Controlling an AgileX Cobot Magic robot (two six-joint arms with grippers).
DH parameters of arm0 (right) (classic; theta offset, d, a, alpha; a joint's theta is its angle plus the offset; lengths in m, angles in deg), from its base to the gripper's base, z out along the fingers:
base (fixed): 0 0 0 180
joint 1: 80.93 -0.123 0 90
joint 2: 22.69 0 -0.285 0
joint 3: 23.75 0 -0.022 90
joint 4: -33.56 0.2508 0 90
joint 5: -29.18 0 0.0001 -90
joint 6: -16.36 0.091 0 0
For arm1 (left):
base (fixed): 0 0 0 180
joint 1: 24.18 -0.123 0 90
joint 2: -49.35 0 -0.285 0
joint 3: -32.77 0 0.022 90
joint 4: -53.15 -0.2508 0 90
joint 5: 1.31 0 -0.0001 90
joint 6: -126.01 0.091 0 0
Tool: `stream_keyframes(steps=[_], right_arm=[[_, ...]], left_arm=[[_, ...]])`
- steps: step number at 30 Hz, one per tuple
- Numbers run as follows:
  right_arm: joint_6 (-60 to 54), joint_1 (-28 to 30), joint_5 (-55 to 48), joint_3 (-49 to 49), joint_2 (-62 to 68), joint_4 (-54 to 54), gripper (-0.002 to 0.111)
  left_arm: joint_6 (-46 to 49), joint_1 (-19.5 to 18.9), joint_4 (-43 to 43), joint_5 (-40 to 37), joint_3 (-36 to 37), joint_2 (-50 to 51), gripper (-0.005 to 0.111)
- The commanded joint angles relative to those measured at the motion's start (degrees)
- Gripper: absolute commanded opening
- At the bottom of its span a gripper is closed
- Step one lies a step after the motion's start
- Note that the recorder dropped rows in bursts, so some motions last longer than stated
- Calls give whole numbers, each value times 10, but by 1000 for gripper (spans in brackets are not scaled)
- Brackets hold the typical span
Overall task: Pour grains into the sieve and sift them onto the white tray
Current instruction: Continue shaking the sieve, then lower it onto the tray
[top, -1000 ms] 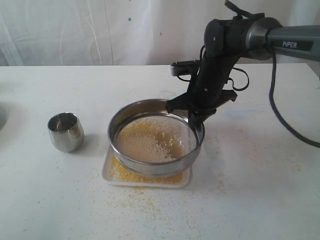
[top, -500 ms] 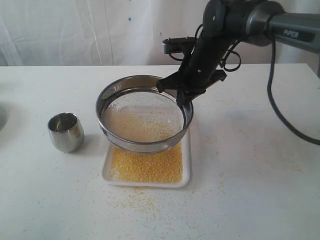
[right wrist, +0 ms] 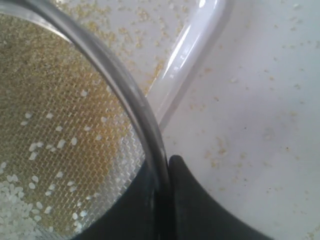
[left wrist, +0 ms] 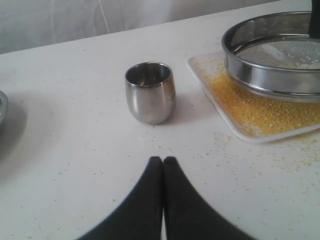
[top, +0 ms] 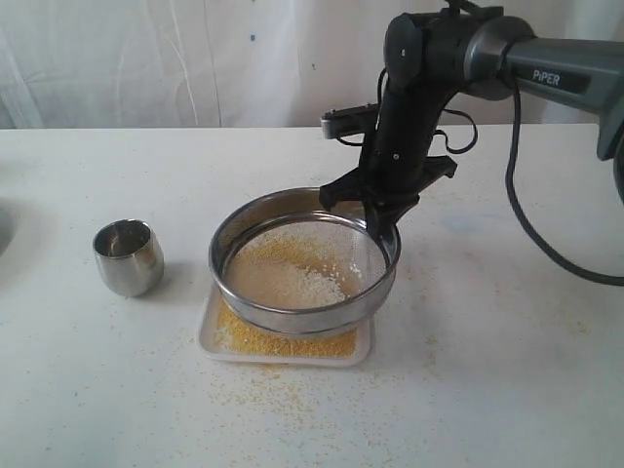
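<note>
A: Looking at the right gripper point(top: 378, 219), where does the sieve point(top: 302, 320) sit?

B: Pinched in it. The jaws clamp the steel rim on the sieve's far right side, one finger inside the ring and one outside. The sieve hangs over the white tray point(top: 210, 336), covering most of it.

A: And its look?

B: It is a wide, shallow steel ring with fine mesh. Pale grains point(top: 292, 283) are heaped on the mesh toward the front left. A yellower, finer layer lies on the tray beneath, and specks are scattered over the bench point(top: 507, 341).

A: The left gripper point(left wrist: 163, 165)?

B: It is pressed together and empty, low over the bench, near the steel cup point(left wrist: 149, 92).
</note>
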Motion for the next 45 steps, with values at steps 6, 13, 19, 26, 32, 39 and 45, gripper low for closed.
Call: stream_keyframes(steps=[6,13,19,26,32,39,45], right_arm=[[4,1,67,-1,-4,11,0],[4,1,69,-2,25,14,0],[4,-1,85,-3,49,15,0],[4,-1,99,-3,50,15,0],[4,-1,99,-3,52,20,0],[4,-1,98,-3,52,21,0],[4,-1,92,-10,45,21,0]], left_arm=[[1,1,4,2,1,-2,0],[1,1,4,2,1,-2,0],[1,1,4,2,1,-2,0],[1,1,4,2,1,-2,0],[1,1,4,2,1,-2,0],[1,1,4,2,1,-2,0],[1,1,4,2,1,-2,0]])
